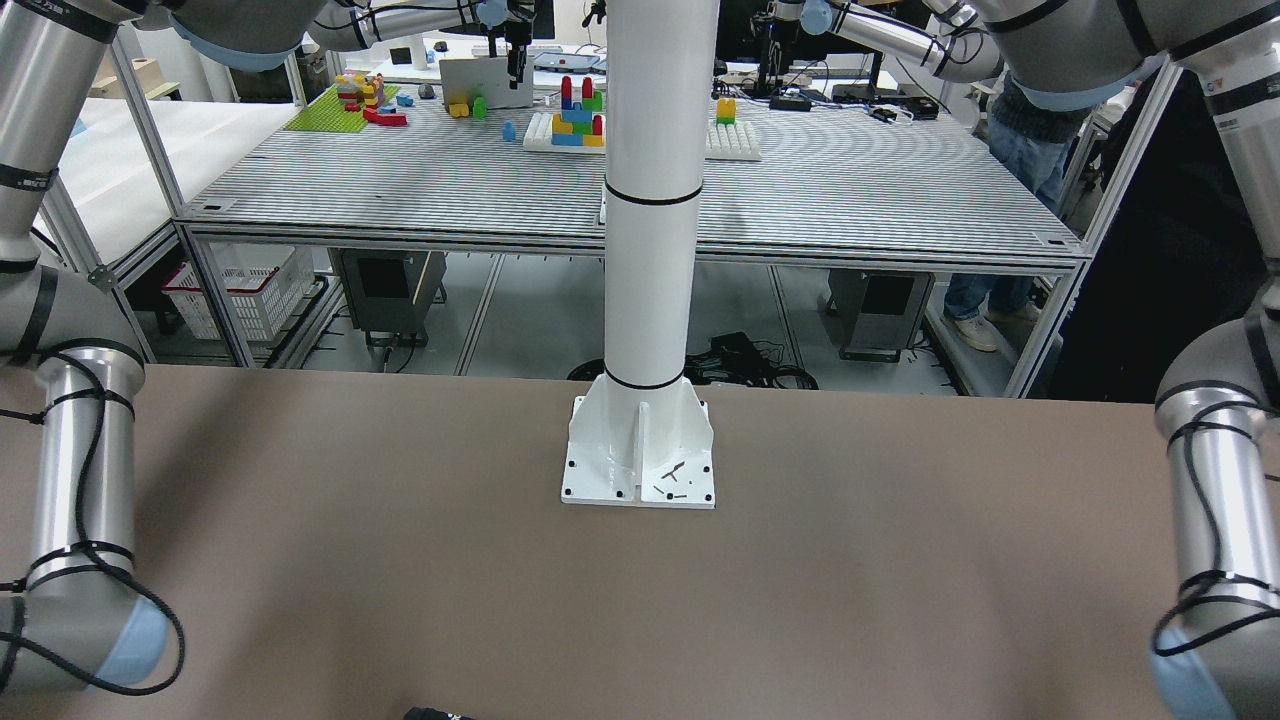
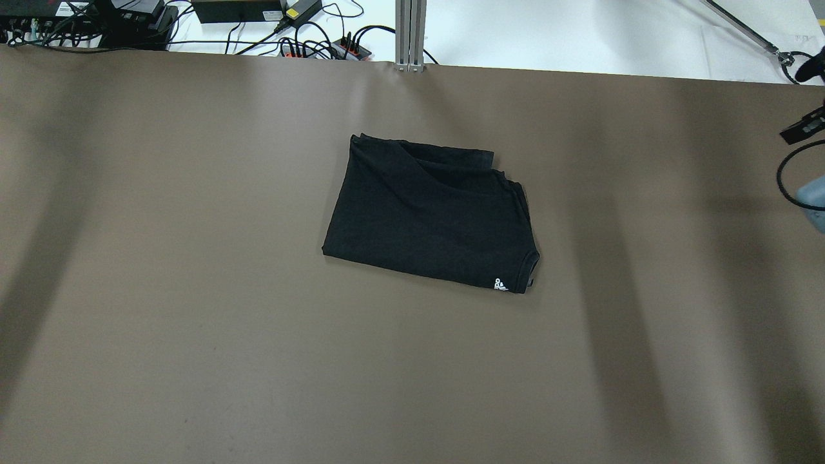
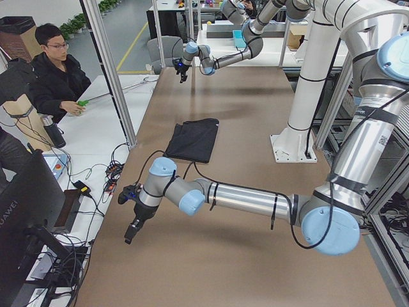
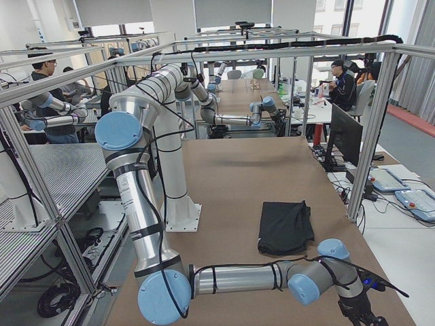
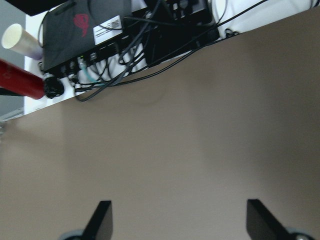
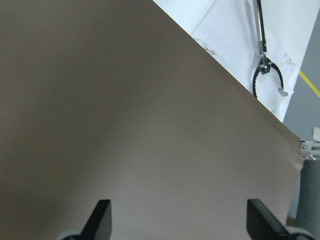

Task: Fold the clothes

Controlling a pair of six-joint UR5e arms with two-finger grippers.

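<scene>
Look over the black shirt (image 2: 432,216), lying folded near the middle of the brown table (image 2: 161,322), and smooth its bumpy far edge only gently, with the left gripper (image 5: 178,212) and right gripper (image 6: 177,212) wide open, empty, far off by the table ends.

Both end effectors (image 5: 177,220) (image 6: 176,220), jaws apart
</scene>
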